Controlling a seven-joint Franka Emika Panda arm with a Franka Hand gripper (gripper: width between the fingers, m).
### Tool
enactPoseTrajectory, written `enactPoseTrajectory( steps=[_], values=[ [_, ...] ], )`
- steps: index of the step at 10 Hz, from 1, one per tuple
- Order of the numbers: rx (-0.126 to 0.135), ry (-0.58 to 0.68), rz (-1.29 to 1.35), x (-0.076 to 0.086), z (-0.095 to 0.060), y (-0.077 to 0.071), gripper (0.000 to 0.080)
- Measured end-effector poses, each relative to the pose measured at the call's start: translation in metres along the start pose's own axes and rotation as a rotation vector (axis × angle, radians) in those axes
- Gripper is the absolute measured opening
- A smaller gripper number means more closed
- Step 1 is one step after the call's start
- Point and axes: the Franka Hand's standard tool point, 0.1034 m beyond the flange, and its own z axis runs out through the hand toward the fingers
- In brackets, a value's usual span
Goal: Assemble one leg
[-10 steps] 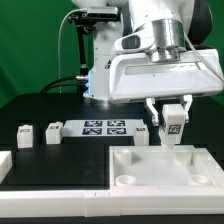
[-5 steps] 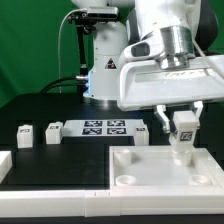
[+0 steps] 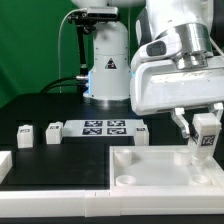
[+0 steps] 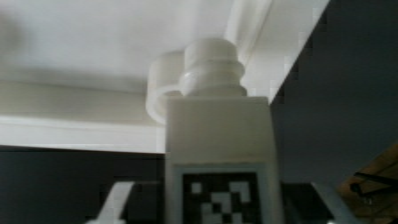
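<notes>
Leg (image 3: pixel 206 135) hung upright, clamped between the fingers of the gripper (image 3: pixel 204 128), its square black-and-white tag facing the exterior camera; the gripper was clenched on it from both sides. It stood over the near right corner of the large white table piece (image 3: pixel 150 165) on the exterior view's right; whether it touched could not be told. In the wrist view the leg (image 4: pixel 217 130) pointed its narrow stepped end at the table piece (image 4: pixel 89 50), the tag showing nearest the camera. The marker board (image 3: pixel 104 127) lay flat on the black table; two other small blocks (image 3: pixel 37 133) sat just beside it, on the exterior view's left.
</notes>
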Motion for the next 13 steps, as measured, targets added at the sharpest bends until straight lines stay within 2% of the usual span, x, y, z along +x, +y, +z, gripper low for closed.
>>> enactPoseTrajectory(
  steps=[1,5,8,13],
  values=[
    [0.0,0.008,-0.02,0.007,0.002,0.0,0.029],
    [-0.001,0.002,-0.017,0.003,0.003,0.001,0.029],
    [0.004,-0.008,-0.014,0.019,0.013,0.007,0.029],
    [-0.014,0.03,-0.003,0.009,0.022,0.016,0.029]
  ],
)
